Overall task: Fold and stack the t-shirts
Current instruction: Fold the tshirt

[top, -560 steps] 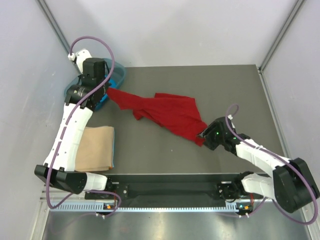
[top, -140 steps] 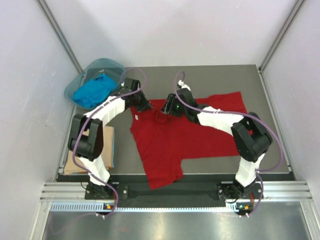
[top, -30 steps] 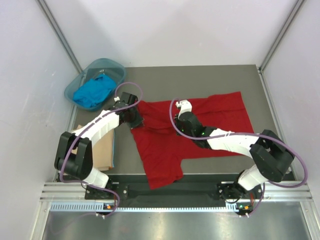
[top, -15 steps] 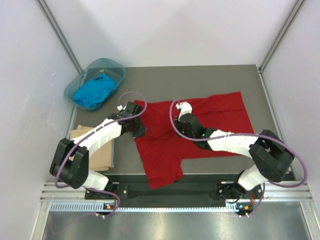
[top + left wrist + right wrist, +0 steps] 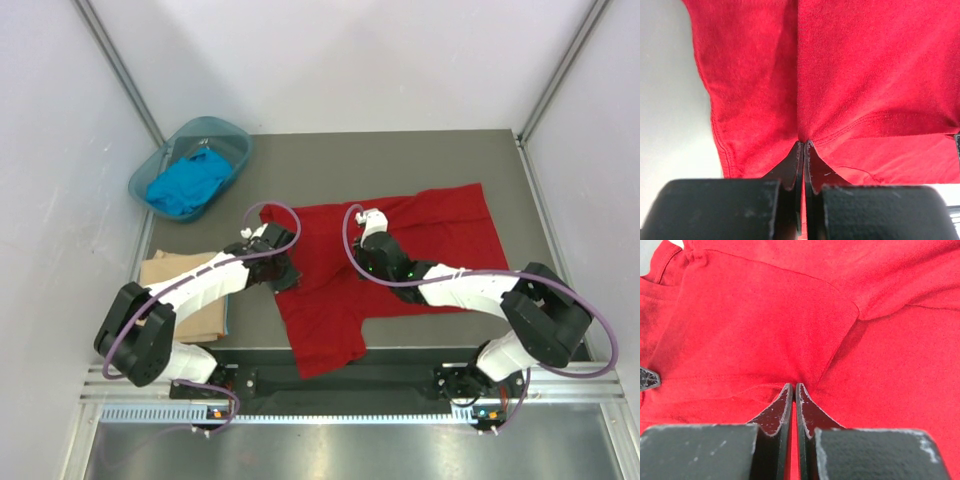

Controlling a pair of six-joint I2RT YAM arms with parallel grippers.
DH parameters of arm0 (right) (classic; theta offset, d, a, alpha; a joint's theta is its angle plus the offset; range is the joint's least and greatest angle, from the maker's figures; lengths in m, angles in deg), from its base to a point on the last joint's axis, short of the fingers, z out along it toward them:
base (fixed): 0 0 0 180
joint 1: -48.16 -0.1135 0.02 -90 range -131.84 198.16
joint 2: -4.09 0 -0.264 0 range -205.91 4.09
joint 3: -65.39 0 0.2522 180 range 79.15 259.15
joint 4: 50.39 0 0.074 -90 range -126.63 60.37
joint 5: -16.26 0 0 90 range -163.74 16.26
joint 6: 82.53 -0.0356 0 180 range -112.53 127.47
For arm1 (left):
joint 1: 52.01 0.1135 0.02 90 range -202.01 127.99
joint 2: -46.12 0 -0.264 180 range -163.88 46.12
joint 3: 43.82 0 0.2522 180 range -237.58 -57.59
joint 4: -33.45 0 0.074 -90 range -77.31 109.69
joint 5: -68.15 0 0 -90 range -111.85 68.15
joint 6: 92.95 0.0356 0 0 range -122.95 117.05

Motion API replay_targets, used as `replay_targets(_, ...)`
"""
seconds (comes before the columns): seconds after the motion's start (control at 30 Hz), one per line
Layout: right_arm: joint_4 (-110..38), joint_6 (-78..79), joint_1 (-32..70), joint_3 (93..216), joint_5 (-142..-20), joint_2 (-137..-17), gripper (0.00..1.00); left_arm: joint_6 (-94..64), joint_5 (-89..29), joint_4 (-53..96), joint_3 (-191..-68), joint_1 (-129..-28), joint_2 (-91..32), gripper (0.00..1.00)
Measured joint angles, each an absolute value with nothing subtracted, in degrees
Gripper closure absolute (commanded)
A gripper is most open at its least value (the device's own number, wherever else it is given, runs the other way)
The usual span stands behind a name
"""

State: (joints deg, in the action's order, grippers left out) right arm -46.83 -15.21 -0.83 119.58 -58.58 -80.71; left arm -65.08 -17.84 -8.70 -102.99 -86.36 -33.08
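Grey table: blue t-shirt in the basin far left, tan t-shirt folded near the left edge, red t-shirt spread centrally. Left gripper and right gripper each clamp a pinch of its cloth, jaws closed. Uneven pulling could slip a thin pinch free, skewing the fold

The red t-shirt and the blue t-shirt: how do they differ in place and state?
The red t-shirt lies spread on the table; the blue t-shirt sits crumpled in the teal basin. The left gripper and the right gripper pinch the red t-shirt; neither touches the blue t-shirt. Both are plain cloth, not yet stacked.
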Motion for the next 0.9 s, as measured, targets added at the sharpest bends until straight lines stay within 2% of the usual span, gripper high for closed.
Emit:
replay_targets(0.4,-46.94,-15.18,-0.83,119.16,-58.43,-80.40,1.00,-70.83,-14.15,-7.30,-101.94,-92.02,-31.90,1.00)
replay_targets(0.47,-46.87,-15.18,-0.83,119.16,-58.43,-80.40,1.00,-71.05,-13.67,-7.32,-101.94,-92.02,-31.90,0.93)
replay_targets(0.5,-46.70,-15.23,-0.83,119.16,-58.43,-80.40,0.97,-71.11,-13.36,-7.36,-101.94,-92.02,-31.90,0.88)
replay_targets(0.53,-46.50,-15.36,-0.83,119.16,-58.43,-80.40,0.93,-71.07,-12.95,-7.51,-101.97,-92.00,-31.96,0.78)
replay_targets(0.57,-46.09,-15.69,-0.83,119.16,-58.41,-80.38,0.88,-70.87,-12.49,-7.95,-102.18,-92.02,-32.12,0.75)
replay_targets(0.6,-45.45,-16.08,-0.83,119.18,-58.39,-80.27,0.76,-70.50,-11.85,-8.80,-102.69,-92.02,-32.42,0.72)
replay_targets(0.63,-44.40,-16.82,-0.81,119.25,-58.28,-80.05,0.70,-70.24,-10.85,-10.25,-103.85,-92.02,-33.01,0.69)
replay_targets(0.7,-41.30,-18.22,-0.68,119.34,-57.73,-78.65,0.61,-69.08,-8.64,-12.48,-106.86,-91.89,-34.26,0.68)
replay_targets(0.83,-33.98,-21.92,1.95,120.63,-57.29,-73.34,0.57,-64.14,-5.43,-13.31,-113.88,-89.81,-36.10,0.66)
replay_targets(0.9,-31.22,-24.08,6.38,122.86,-57.53,-71.63,0.57,-61.14,-5.23,-11.89,-115.91,-87.04,-36.82,0.66)
